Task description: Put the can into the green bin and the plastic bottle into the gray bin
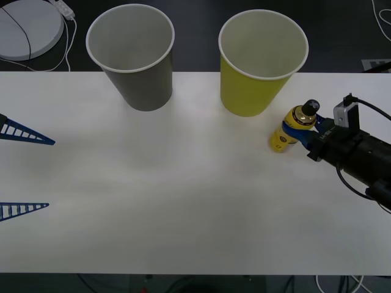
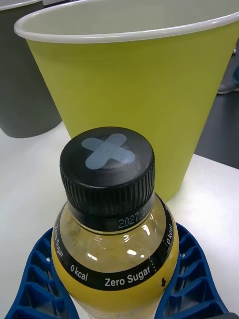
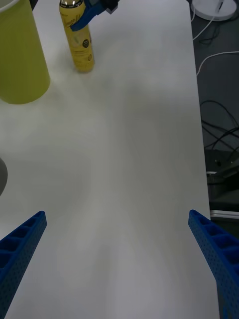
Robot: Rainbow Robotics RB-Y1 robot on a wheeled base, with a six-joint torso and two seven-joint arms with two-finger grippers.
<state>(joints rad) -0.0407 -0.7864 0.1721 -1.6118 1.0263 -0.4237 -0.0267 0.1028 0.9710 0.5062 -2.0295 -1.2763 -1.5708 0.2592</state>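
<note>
The right gripper is clamped around the small plastic bottle of yellow liquid with a black cap, upright on the white table just beside the tall yellow-green paper bin. The band reads "Zero Sugar", "0 kcal", and the cap skirt "2027". The gray paper bin stands well left. The left gripper hangs over the table's left side, fingers apart

On the white bench, the large gray paper-cup-shaped bin stands at the back left, the large yellow-green paper-cup-shaped bin to its right, and the small yellow plastic bottle with a black cap just beside that bin's right front.
</note>
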